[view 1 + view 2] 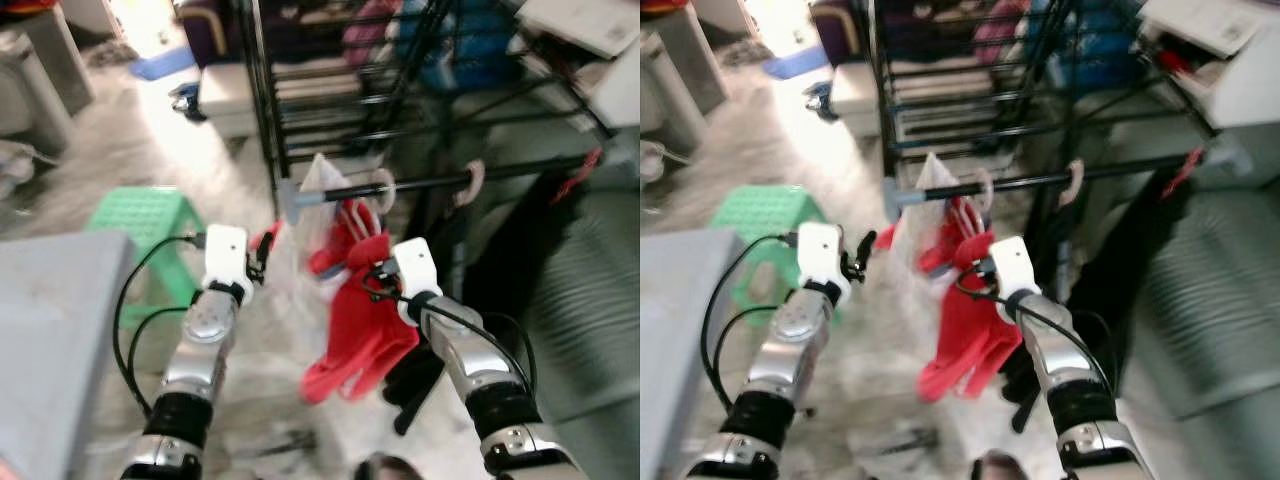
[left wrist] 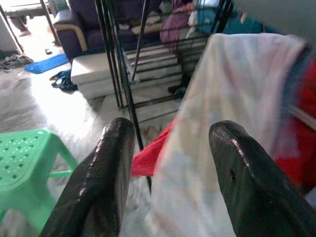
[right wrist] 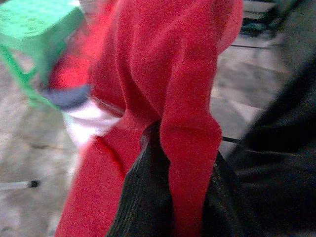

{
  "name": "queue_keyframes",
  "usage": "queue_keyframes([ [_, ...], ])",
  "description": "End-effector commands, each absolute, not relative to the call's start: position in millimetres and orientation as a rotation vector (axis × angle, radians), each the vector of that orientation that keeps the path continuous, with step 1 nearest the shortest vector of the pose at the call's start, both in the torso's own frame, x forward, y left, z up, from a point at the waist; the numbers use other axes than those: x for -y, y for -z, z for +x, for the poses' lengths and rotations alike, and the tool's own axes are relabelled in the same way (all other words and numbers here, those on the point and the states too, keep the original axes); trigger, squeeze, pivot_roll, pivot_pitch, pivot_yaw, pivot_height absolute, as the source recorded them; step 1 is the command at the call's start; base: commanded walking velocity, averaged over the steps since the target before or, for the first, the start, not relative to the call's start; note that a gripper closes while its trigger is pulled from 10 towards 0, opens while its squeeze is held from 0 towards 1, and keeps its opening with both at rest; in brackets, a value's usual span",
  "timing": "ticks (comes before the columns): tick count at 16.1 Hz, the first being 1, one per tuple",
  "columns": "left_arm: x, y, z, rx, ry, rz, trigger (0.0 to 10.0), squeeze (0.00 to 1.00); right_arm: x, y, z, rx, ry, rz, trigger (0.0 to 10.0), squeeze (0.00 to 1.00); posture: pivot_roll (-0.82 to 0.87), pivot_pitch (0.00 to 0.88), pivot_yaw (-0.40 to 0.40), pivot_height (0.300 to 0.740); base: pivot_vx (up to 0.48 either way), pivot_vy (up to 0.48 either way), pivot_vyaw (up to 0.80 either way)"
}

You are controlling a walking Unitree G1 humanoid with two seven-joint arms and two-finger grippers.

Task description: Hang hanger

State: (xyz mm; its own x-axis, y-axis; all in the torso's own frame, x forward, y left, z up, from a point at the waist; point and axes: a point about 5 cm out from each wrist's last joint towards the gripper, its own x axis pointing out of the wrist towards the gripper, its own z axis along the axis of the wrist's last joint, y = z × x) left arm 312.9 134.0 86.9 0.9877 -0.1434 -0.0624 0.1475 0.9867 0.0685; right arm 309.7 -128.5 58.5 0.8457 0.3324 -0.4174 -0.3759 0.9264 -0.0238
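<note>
The right gripper (image 1: 378,272), mid-frame, pinches the red garment (image 1: 362,320); the left gripper (image 1: 262,250) gapes empty, and the hook already hangs on the rail (image 1: 430,184) above.

The 2 head views look forward and down from above both arms onto a drying rack (image 1: 330,120) and a green stool (image 1: 145,225) — nearly the same scene, slightly offset. The left wrist view faces the rack and stool along its fingers (image 2: 98,182). The right wrist view sits very close against a red garment (image 3: 163,89) — the stool's corner shows behind.
</note>
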Motion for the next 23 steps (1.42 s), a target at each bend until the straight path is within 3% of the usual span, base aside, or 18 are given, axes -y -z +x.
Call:
queue_keyframes([
  [1,-146.9,-83.9,310.7,-0.071,0.103,0.085,10.0,0.00,118.1,-63.9,313.4,-0.395,-0.397,-0.085,10.0,0.00,-0.04,0.004,0.013,0.740,0.000,0.000,0.00],
  [9,-150.9,-85.2,309.1,-0.075,0.071,0.096,10.0,0.00,98.6,-72.8,334.6,-0.384,-0.464,-0.115,10.0,0.00,0.01,0.019,-0.002,0.740,0.000,0.000,0.00],
  [13,-155.5,-84.5,303.4,-0.082,0.060,0.105,10.0,0.00,96.7,-65.8,344.1,-0.467,-0.404,-0.067,10.0,0.00,0.04,0.027,-0.014,0.740,0.000,0.000,0.00],
  [18,-159.7,-83.1,296.9,-0.096,0.052,0.109,10.0,0.00,100.2,-36.5,330.1,-0.614,-0.384,-0.015,10.0,0.00,0.07,0.040,-0.029,0.740,0.000,0.000,0.00],
  [19,-159.5,-82.5,296.2,-0.100,0.052,0.109,10.0,0.00,101.9,-33.1,327.9,-0.622,-0.375,-0.009,10.0,0.87,0.07,0.042,-0.027,0.740,0.000,0.000,0.00],
  [20,-159.3,-82.0,295.2,-0.106,0.051,0.108,10.0,0.00,103.7,-28.9,325.6,-0.631,-0.361,0.000,10.0,1.00,0.07,0.042,-0.024,0.740,0.000,0.000,0.00],
  [23,-159.0,-87.2,292.7,-0.076,0.045,0.086,10.0,0.00,107.9,-31.1,327.5,-0.551,-0.309,-0.001,10.0,1.00,0.05,0.036,-0.010,0.740,0.000,0.000,0.00],
])
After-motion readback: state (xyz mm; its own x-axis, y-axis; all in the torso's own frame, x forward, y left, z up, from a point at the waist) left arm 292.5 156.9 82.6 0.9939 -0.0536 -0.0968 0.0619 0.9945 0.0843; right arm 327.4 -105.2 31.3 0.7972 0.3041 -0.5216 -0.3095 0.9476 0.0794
